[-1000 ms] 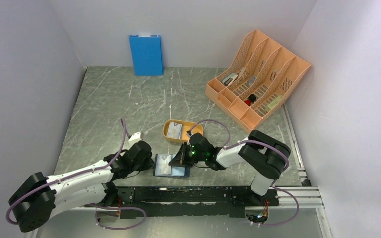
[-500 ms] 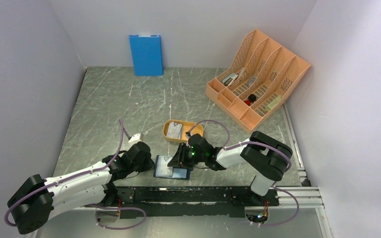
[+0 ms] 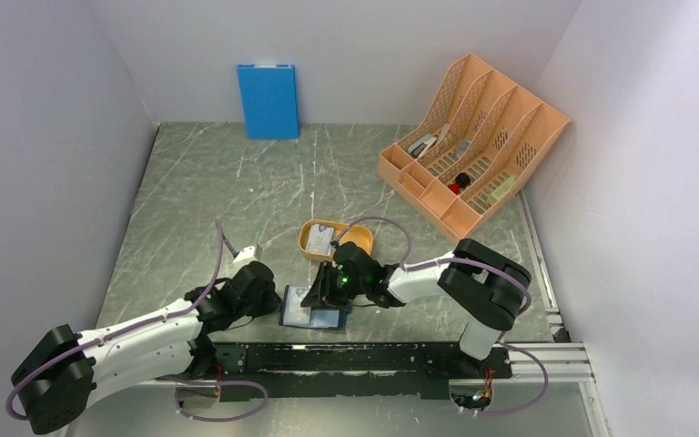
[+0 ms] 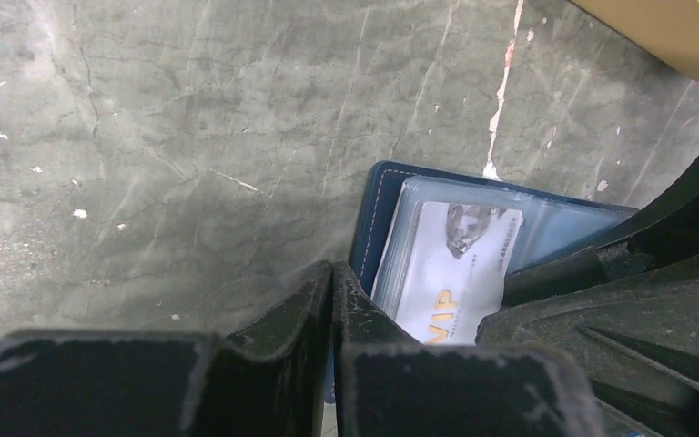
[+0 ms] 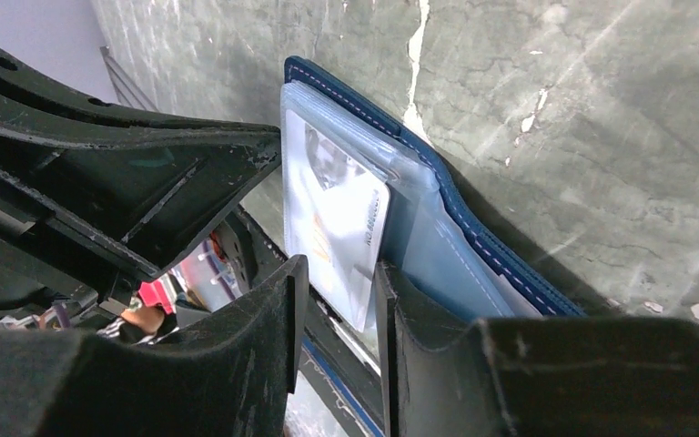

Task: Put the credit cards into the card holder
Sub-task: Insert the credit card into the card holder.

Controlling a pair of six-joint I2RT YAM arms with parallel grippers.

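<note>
Credit cards are in two spots: one pale card with "VIP" on it (image 4: 455, 264) sits partly inside a clear pocket of the card holder (image 3: 312, 311), and one more card (image 3: 320, 238) lies in the orange tray (image 3: 361, 239). The card holder is dark blue and lies open and flat on the counter (image 3: 237, 182) at 6 o'clock, close to the near edge. The tray is just beside it, toward 12 o'clock. The right fingers (image 5: 339, 273) come in from 3 o'clock and are a little way apart. The loose end of the VIP card pokes into the gap between them, but there is room on each side, so they are not squeezing it. The left fingers (image 4: 332, 273) come in from 9 o'clock and are pressed tight together. Their tips sit right at the blue edge of the card holder, and I cannot tell if they pinch any of it. A big blue panel (image 3: 268, 100) leans on the back wall at 12 o'clock. An orange rack (image 3: 473, 146) with slots stands at 2 o'clock, with a few small things in it.
</note>
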